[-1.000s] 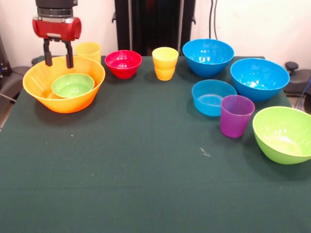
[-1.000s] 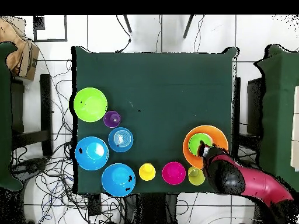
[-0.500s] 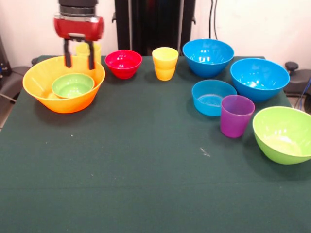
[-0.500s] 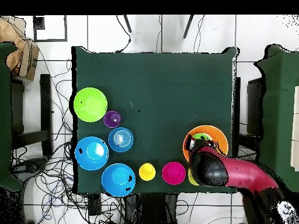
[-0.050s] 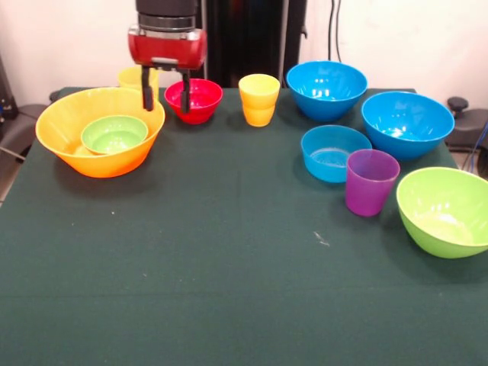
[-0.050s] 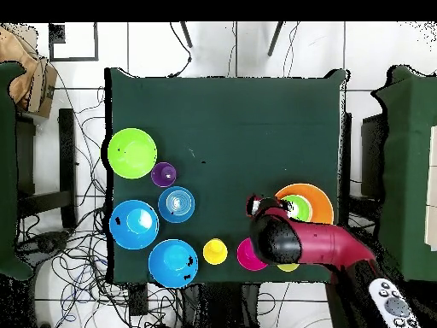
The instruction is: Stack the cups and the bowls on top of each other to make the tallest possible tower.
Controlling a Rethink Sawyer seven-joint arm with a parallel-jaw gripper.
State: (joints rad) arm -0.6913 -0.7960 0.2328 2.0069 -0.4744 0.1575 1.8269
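Note:
The tower is a huge orange-yellow bowl (image 5: 57, 122) (image 6: 320, 198) with a small green bowl (image 5: 114, 133) (image 6: 297, 206) nested inside. My gripper (image 5: 165, 102) (image 6: 265, 205) hangs open and empty between that bowl and the small red bowl (image 5: 200, 93) (image 6: 247, 256), one finger in front of the red bowl's left rim. A yellow cup (image 5: 131, 76) peeks out behind the gripper; another yellow cup (image 5: 258, 99) (image 6: 215, 251) stands right of the red bowl. The purple cup (image 5: 370, 181) (image 6: 163, 174), a shallow blue bowl (image 5: 333, 152) (image 6: 176, 204), two large blue bowls (image 5: 326, 89) (image 5: 407, 123) and a lime green bowl (image 5: 445, 210) (image 6: 132, 153) sit at the right.
The table (image 5: 229, 267) is covered in dark green cloth. In the overhead view, cables (image 6: 81, 248) lie on the floor round the table, and a remote-like device (image 6: 393, 303) shows at the lower right.
The gripper has moved rightward in the front view, from over the orange-yellow bowl's back rim to the red bowl's left side, staying open. The objects have not moved.

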